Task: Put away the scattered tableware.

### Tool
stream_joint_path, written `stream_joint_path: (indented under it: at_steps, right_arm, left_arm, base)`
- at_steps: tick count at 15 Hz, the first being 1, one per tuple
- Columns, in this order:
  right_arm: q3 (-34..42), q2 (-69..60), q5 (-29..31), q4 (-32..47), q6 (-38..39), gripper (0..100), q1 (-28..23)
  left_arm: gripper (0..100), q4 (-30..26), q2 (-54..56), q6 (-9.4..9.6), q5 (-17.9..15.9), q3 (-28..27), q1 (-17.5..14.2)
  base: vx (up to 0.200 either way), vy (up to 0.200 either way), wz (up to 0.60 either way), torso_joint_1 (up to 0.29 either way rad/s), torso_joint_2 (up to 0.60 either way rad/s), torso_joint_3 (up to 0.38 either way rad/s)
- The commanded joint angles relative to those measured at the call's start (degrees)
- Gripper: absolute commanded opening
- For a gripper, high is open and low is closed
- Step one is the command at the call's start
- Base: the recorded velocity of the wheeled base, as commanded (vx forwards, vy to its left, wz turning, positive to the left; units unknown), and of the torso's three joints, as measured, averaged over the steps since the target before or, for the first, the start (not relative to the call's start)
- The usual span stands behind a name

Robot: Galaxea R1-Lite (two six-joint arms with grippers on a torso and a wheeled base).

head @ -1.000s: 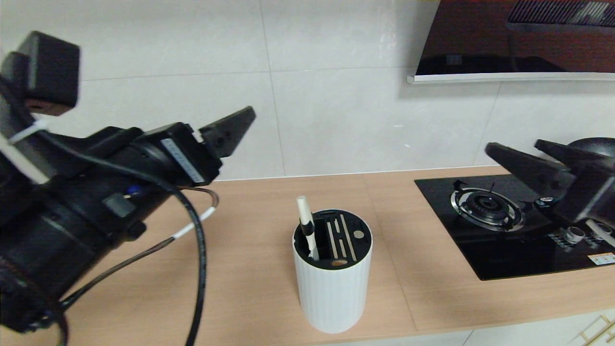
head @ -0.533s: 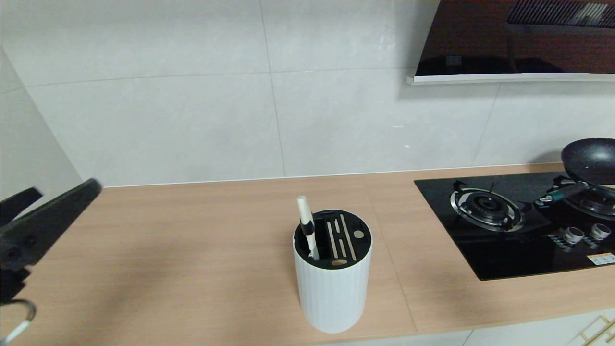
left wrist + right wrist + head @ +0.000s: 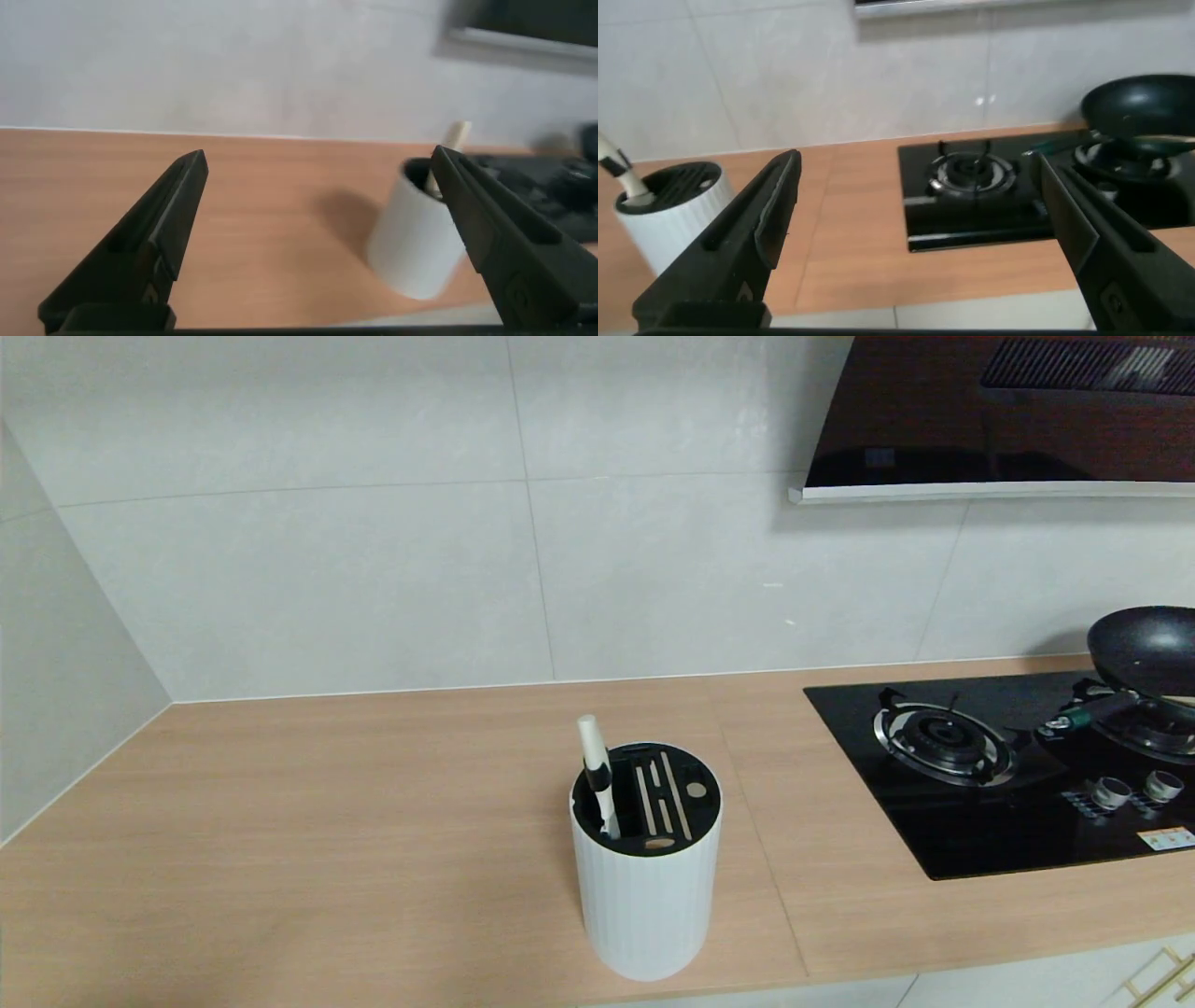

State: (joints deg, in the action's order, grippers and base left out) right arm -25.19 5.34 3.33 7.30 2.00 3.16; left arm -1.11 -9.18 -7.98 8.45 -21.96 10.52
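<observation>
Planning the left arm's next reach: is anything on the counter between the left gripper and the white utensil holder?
Nothing visible: bare wooden counter lies between the open left gripper and the utensil holder.

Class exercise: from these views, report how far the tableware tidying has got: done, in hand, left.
Done: a white-handled utensil stands in the white holder on the counter. In hand: nothing; the left gripper and right gripper are open and empty. Left: no loose tableware visible, so the job looks about finished.
</observation>
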Motion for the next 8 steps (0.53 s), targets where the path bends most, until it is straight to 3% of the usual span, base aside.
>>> stream_joint_path:
  at_steps: [1, 4, 5, 7, 8]
  right_arm:
    - [2.42, -5.34, -3.42, 0.43, -1.21, 100, -3.16]
    - [4.97, -5.25, 1.24, 0.43, -1.74, 100, -3.16]
    - [7.43, -5.25, 1.86, 0.43, -2.26, 100, -3.16]
    - [15.34, -5.25, 4.76, -0.01, -3.41, 100, -3.16]
    - [19.65, -5.25, 5.2, -2.38, -3.49, 100, -3.16]
  left_arm:
    - [100, 1.2, 3.73, 0.07, 0.34, 3.15, -4.1]
    - [100, 3.57, 8.12, 0.87, -1.77, 8.51, -9.91]
    - [100, 3.57, 9.18, 1.57, -2.21, 11.85, -10.78]
    - [100, 4.98, 9.18, 2.01, 0.43, 18.18, -10.78]
    - [100, 4.98, 9.18, 3.15, 0.08, 20.9, -10.7]
  base:
    - [0.0, 0.0, 0.0, 0.0, 0.0, 0.0]
    - [0.0, 0.0, 0.0, 0.0, 0.0, 0.0]
    - [0.0, 0.0, 0.0, 0.0, 0.0, 0.0]
    - [0.0, 0.0, 0.0, 0.0, 0.0, 0.0]
    - [0.0, 0.0, 0.0, 0.0, 0.0, 0.0]
